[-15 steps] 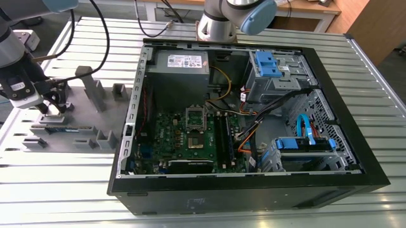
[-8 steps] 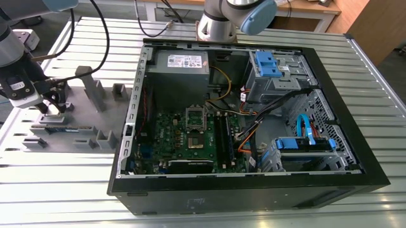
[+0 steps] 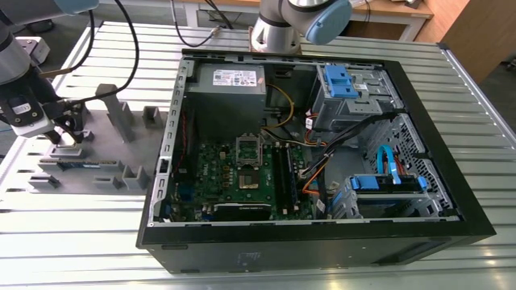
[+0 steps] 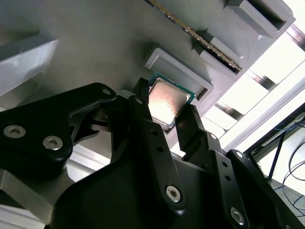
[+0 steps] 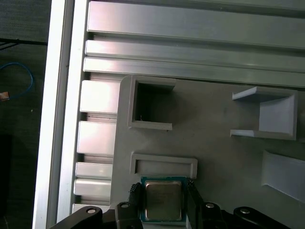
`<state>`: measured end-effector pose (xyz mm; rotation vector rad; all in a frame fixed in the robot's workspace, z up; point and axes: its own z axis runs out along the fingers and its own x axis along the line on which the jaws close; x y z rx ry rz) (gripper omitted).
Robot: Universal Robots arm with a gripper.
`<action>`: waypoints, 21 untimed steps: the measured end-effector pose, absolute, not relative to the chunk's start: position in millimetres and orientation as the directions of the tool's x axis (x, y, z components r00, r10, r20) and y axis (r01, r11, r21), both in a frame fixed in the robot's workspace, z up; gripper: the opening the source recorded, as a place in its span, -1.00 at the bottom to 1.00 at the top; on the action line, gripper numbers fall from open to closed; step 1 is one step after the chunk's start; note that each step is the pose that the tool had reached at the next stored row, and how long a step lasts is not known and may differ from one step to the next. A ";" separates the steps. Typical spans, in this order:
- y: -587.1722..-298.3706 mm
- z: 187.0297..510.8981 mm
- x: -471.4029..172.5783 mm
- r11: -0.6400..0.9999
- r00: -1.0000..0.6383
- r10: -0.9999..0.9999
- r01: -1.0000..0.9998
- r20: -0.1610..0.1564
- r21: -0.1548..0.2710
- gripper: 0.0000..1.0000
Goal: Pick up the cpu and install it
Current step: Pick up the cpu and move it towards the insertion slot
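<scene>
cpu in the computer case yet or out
Out: the cpu is over the grey fixture plate, outside the computer case.

cpu: silver top, green rim, just beside an empty rectangular frame
pincer: black fingers pressed against opposite cpu edges
fixture plate: grey, raised holders, on slatted metal worktop

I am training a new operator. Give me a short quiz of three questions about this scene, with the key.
1. True or false: the fingers of the gripper flank the cpu.
2. The gripper is above: A) the grey tray, B) the motherboard, C) the power supply.
3. Fill in: the computer case lies ___, its inside showing.
Key: 1 true; 2 A; 3 open.
</scene>
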<state>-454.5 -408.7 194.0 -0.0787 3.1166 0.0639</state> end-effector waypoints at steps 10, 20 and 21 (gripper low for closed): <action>-408.7 196.8 -454.5 0.998 -0.998 -0.050 -0.051 -0.024 0.040 -0.06; -408.7 199.5 -454.5 0.998 -0.998 -0.050 -0.051 -0.024 0.040 -0.06; -408.7 199.8 -454.5 0.998 -0.998 -0.050 -0.051 -0.024 0.040 -0.06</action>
